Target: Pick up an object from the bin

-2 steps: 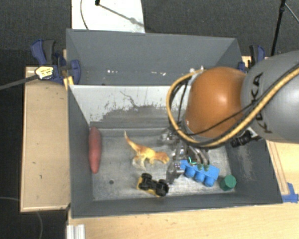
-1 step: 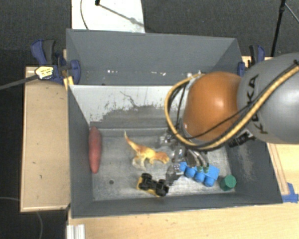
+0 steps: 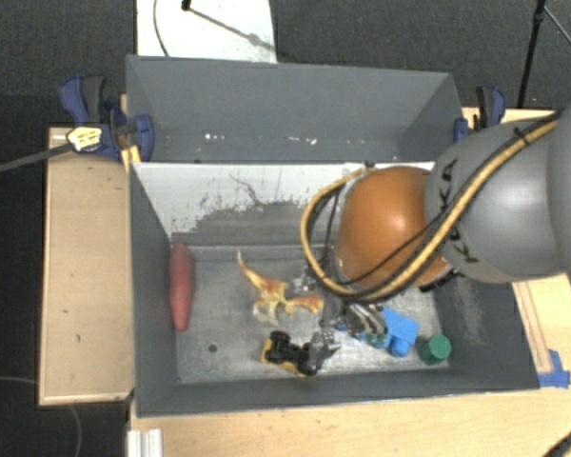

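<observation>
Where the arm reaches into the grey bin [image 3: 285,103] from the view's right, the gripper [image 3: 325,339] is seen low over the floor, close to the front wall and beneath the wrist's orange cover [image 3: 385,222]. Its tip is set at the right end of a small black-and-yellow toy [image 3: 287,352], which lies just to its left. Whether the two touch, or whether the toy is gripped, cannot be made out. How wide the gripper stands cannot be told. A yellow-and-orange dinosaur figure [image 3: 276,295] is found just behind the toy. A blue block [image 3: 398,333] and a green round piece [image 3: 435,349] lie to the gripper's right, and a red elongated thing [image 3: 181,287] is placed well apart by the left wall.
</observation>
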You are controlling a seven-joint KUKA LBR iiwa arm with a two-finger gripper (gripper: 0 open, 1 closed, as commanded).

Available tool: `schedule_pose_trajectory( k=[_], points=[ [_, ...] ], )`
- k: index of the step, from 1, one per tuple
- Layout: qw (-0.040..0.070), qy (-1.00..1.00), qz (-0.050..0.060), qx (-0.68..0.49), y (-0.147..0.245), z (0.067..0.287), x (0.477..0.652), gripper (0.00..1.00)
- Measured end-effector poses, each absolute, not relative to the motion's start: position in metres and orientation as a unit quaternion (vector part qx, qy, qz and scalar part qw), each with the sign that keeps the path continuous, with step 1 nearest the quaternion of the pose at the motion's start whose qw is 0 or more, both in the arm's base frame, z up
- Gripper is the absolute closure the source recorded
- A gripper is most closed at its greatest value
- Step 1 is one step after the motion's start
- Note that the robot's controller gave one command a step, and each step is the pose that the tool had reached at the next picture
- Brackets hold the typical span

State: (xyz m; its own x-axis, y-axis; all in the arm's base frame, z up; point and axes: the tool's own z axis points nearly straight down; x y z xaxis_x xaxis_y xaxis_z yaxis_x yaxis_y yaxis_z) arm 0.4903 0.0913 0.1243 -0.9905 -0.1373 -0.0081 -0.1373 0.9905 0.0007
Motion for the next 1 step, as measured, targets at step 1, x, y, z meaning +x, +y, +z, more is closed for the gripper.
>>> schedule_pose_trajectory(
  k=[1],
  points=[
    [-0.003,0.997,0.005,-0.078,0.0986,0.0883,0.4944,0.00]
  ],
)
